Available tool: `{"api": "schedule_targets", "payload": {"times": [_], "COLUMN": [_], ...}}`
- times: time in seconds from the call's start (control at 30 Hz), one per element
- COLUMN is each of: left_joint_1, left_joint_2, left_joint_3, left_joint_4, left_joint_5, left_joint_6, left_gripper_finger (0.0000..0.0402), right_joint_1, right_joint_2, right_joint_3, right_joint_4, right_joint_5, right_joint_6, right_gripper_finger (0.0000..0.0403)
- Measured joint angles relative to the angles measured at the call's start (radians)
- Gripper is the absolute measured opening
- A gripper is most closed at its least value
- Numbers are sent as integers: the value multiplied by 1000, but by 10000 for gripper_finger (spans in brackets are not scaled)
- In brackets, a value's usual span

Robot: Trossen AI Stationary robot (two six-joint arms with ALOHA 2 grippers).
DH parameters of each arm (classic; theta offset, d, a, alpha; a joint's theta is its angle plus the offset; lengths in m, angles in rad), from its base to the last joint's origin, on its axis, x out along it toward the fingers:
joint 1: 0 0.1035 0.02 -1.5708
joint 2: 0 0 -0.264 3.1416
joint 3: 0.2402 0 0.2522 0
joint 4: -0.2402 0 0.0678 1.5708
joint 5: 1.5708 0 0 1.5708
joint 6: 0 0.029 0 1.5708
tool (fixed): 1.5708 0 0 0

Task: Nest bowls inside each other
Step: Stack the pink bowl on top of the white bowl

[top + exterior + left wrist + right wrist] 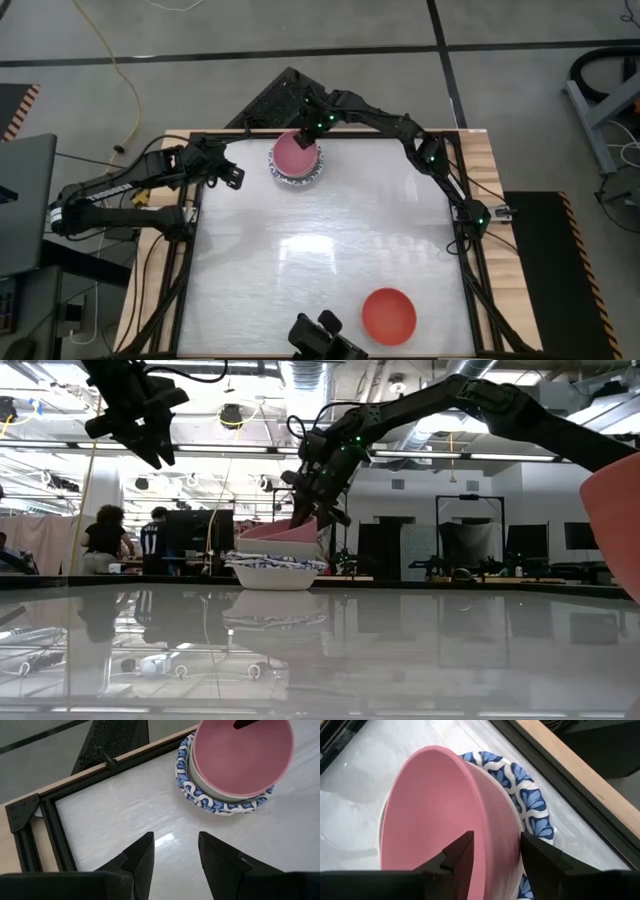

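A stack of bowls stands at the table's far middle. A pink bowl point(296, 152) lies on top, tilted, in a white bowl point(220, 795). Lowest that shows is a blue-patterned bowl point(530, 795). My right gripper point(496, 845) hangs open over the stack's far side. One finger is inside the pink bowl's rim and one outside. A red bowl point(388, 315) sits alone by its base near the table's front right. My left gripper point(176, 845) hovers open above the far left, apart from the stack. My right gripper comes at the pink bowl's far rim point(512, 827) from above, slanting down, with the rim passing between its two spread fingers. Whether either finger touches the rim, I cannot tell. The pink bowl rests in the stack.
A black frame point(30, 835) and wooden border edge the table. A dark device point(320, 338) stands at the near edge, left of the red bowl. People point(105, 540) are far off in the room behind. The table's middle point(320, 250) is bare.
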Motion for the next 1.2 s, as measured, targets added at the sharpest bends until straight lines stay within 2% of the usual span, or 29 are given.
{"api": "schedule_targets", "payload": {"times": [0.57, 0.9, 1.03, 1.2], "left_joint_1": [0, 0, 0, 0], "left_joint_2": [0, 0, 0, 0], "left_joint_3": [0, 0, 0, 0], "left_joint_4": [0, 0, 0, 0], "left_joint_5": [7, 6, 10, 5], "left_joint_6": [-7, -29, -33, -37], "left_gripper_finger": [142, 142, 142, 142], "right_joint_1": [-18, -41, -49, -61], "right_joint_2": [-19, -109, -162, -163], "right_joint_3": [0, 0, -12, -27], "right_joint_4": [11, 36, 39, 27], "right_joint_5": [14, 46, -46, -99], "right_joint_6": [-126, -136, -189, -218], "right_gripper_finger": [183, 175, 131, 25]}}
